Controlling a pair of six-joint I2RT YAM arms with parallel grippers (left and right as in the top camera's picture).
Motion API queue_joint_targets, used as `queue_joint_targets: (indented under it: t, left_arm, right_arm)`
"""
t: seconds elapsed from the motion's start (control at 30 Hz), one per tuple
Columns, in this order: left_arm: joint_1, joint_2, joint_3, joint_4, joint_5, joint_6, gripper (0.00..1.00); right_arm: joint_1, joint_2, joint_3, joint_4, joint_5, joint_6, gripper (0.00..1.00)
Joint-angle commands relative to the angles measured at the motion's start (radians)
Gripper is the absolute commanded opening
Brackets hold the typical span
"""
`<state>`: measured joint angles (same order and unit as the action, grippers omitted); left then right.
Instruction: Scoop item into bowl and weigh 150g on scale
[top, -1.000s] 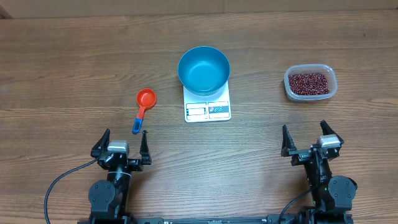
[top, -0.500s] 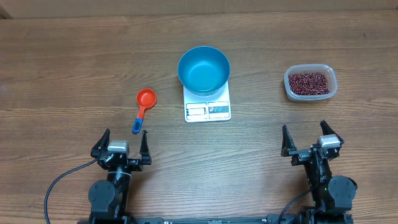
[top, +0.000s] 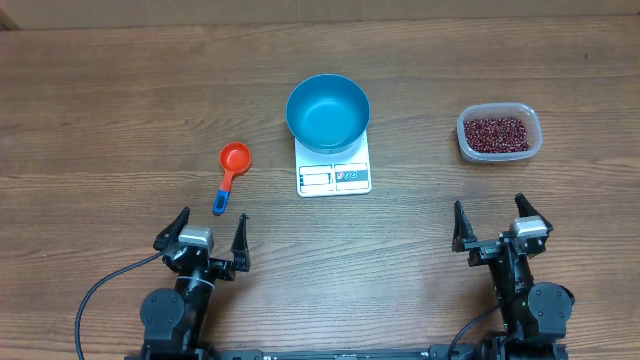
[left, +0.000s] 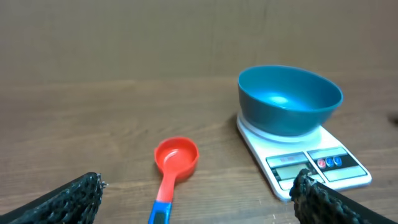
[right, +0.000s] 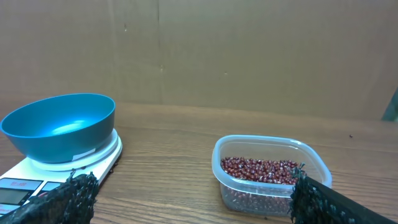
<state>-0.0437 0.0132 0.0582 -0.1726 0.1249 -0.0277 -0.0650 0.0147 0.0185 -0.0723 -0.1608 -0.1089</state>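
Observation:
The blue bowl (top: 327, 112) stands empty on the white scale (top: 334, 177) at the table's middle. The item, dark red-brown beans (top: 495, 133), fills a clear plastic tub (top: 464, 146) at the right. An orange scoop (top: 232, 165) with a blue handle end lies left of the scale. My left gripper (top: 213, 220) is open just below the scoop's handle, and in the left wrist view the scoop (left: 176, 158) lies between and ahead of its fingers. My right gripper (top: 490, 210) is open, short of the tub, with the beans (right: 261, 168) ahead of it.
The wooden table (top: 120, 90) runs bare to the left and behind the bowl. A brown cardboard wall (right: 249, 50) closes off the far side. A black cable (top: 95, 295) trails from the left gripper.
My left gripper has shifted slightly to the right and turned a little toward the scale. The right arm and all objects have stayed where they were.

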Motion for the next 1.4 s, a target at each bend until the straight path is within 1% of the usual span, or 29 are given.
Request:
queue_joint_targets:
  t: [0.0, 0.13, 0.33, 0.53, 0.67, 0.77, 0.8, 1.0, 1.37]
  left_arm:
    - [0.006, -0.008, 0.087, -0.053, 0.023, -0.005, 1.0]
    - [0.006, -0.006, 0.153, -0.124, 0.02, 0.026, 0.99]
    - [0.006, -0.002, 0.194, -0.154, 0.017, 0.02, 1.0]
    - [0.006, 0.092, 0.266, -0.177, 0.003, 0.02, 1.0]
    - [0.006, 0.217, 0.354, -0.212, -0.002, 0.021, 0.99]
    - [0.006, 0.36, 0.463, -0.257, -0.002, 0.024, 1.0]
    - [0.006, 0.436, 0.526, -0.283, -0.002, 0.025, 0.99]
    - [0.006, 0.658, 0.727, -0.357, 0.003, 0.024, 1.0]
    - [0.006, 1.024, 1.171, -0.659, 0.002, 0.013, 1.0]
  right_arm:
    - [-0.003, -0.012, -0.011, 0.003, -0.004, 0.003, 1.0]
    - [-0.003, -0.012, -0.011, 0.003, -0.004, 0.003, 1.0]
    - [-0.003, -0.012, -0.011, 0.003, -0.004, 0.003, 1.0]
    - [-0.003, -0.012, -0.011, 0.003, -0.004, 0.003, 1.0]
    - [-0.003, -0.012, -0.011, 0.003, -0.004, 0.003, 1.0]
    - [-0.003, -0.012, -0.011, 0.003, -0.004, 0.003, 1.0]
    - [-0.003, -0.012, -0.011, 0.003, -0.004, 0.003, 1.0]
    - [-0.003, -0.012, -0.011, 0.003, -0.004, 0.003, 1.0]
    - [-0.003, -0.012, -0.011, 0.003, -0.004, 0.003, 1.0]
